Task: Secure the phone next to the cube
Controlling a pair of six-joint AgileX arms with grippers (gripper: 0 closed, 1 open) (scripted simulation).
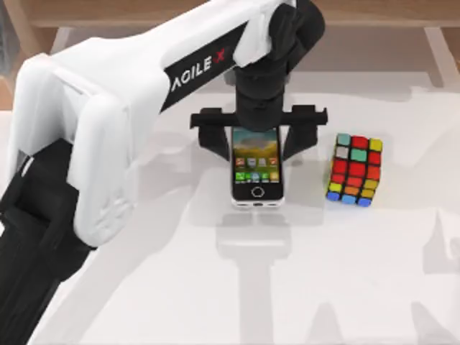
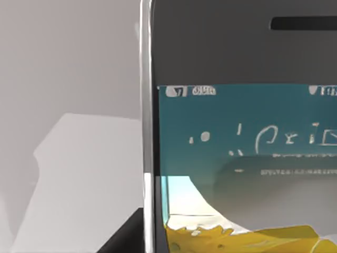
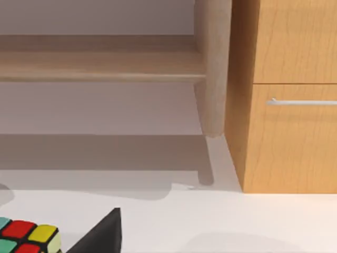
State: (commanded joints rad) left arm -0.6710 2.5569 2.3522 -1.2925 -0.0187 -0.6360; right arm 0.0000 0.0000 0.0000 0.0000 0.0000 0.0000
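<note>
The phone (image 1: 257, 169) is white-framed with a lit screen and a round home button, and it stands near the table's middle. Its screen (image 2: 242, 158) looms very close in the left wrist view. My left gripper (image 1: 257, 140) reaches down from the back and is shut on the phone, one finger (image 1: 215, 144) against each side edge. The cube (image 1: 355, 170), mostly red with black edges, sits a little to the phone's right, apart from it. A corner of the cube (image 3: 26, 237) appears in the right wrist view beside a black part of my parked right gripper (image 3: 100, 234).
My left arm's white body (image 1: 108, 129) crosses the table's left and back. A wooden cabinet (image 3: 289, 105) with a drawer handle and a wooden leg (image 3: 213, 68) stand beyond the table. Bare white tabletop (image 1: 251, 287) lies in front of the phone.
</note>
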